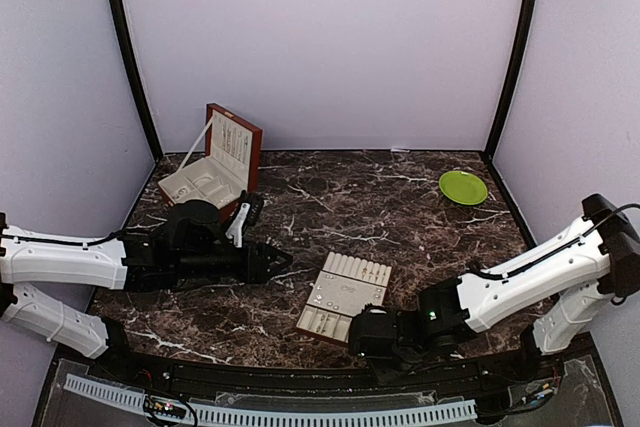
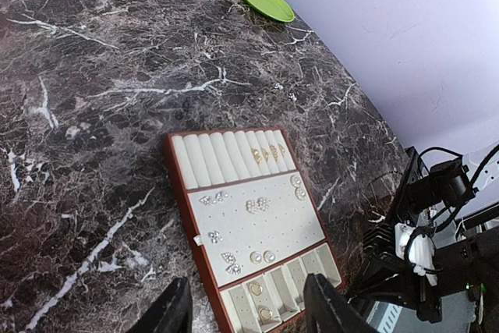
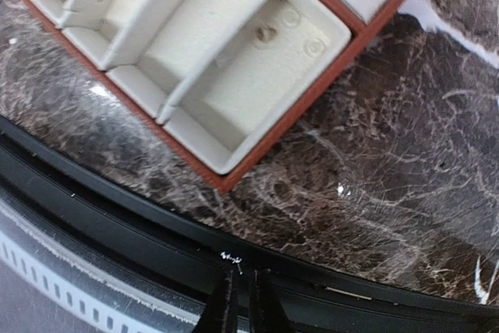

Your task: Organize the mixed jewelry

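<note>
Only left wrist: jewelry [image 2: 258, 206] across tray [image 2: 183, 193]

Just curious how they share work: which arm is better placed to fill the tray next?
Likely right: the right gripper is just opening, with nothing in it, beside the tray's near corner. The left gripper hangs open and empty.

A cream insert tray [image 1: 356, 269], framed in red-brown, is laid flat on a dark marble table [image 1: 400, 202]. It is divided into ridged rolls at its far end, a flat panel in the middle and small compartments at its near end. A lime-green plate [image 1: 463, 187] is set well behind the tray, to its right. A red-brown wooden box [image 1: 237, 150] is placed well behind the tray, to its left, with its lid propped open. Pale lilac walls [image 1: 320, 47] are seen beyond the tray.
</note>
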Robot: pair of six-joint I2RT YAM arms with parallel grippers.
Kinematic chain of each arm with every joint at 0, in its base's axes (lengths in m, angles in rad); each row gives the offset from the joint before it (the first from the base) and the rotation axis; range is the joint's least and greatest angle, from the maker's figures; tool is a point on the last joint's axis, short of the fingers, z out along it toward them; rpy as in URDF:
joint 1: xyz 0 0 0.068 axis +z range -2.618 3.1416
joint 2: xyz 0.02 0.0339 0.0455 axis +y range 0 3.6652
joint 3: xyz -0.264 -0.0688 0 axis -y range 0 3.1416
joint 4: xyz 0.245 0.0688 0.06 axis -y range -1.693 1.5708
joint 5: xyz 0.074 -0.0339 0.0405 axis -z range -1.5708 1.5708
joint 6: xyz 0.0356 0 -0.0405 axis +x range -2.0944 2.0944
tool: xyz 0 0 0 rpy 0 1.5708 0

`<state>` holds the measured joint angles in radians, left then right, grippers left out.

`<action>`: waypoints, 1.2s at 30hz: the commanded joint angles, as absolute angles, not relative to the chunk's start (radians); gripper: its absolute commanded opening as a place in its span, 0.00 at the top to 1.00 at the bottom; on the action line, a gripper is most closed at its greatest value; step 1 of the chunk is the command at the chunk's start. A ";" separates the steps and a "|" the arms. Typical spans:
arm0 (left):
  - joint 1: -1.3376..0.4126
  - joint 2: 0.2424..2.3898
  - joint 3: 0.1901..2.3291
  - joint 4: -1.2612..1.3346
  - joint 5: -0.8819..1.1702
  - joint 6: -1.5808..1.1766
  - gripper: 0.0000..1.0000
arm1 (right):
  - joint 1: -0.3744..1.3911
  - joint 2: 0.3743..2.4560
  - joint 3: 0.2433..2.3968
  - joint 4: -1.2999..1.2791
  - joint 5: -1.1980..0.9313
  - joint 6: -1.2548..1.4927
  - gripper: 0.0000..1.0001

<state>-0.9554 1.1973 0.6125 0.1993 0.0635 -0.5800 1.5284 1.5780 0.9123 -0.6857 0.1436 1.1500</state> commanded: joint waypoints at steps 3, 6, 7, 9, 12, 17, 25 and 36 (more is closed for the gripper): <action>-0.949 1.186 0.613 0.189 0.069 -0.577 0.49 | 1.526 1.604 0.909 -0.674 0.129 1.161 0.83; -0.947 1.190 0.614 0.194 0.069 -0.578 0.49 | 1.525 1.613 0.911 -0.670 0.130 1.163 0.83; -0.946 1.192 0.615 0.197 0.070 -0.578 0.49 | 1.525 1.617 0.913 -0.668 0.130 1.163 0.83; -0.947 1.198 0.618 0.201 0.074 -0.578 0.48 | 1.525 1.626 0.915 -0.664 0.127 1.161 0.82; -0.945 1.209 0.624 0.202 0.079 -0.575 0.48 | 1.524 1.640 0.922 -0.668 0.126 1.160 0.83; -0.945 1.213 0.627 0.202 0.081 -0.572 0.48 | 1.523 1.647 0.922 -0.666 0.124 1.163 0.84; -0.943 1.214 0.626 0.203 0.081 -0.571 0.48 | 1.524 1.661 0.929 -0.656 0.112 1.155 0.88; -0.943 1.220 0.629 0.206 0.086 -0.569 0.48 | 1.526 1.676 0.931 -0.651 0.105 1.149 0.93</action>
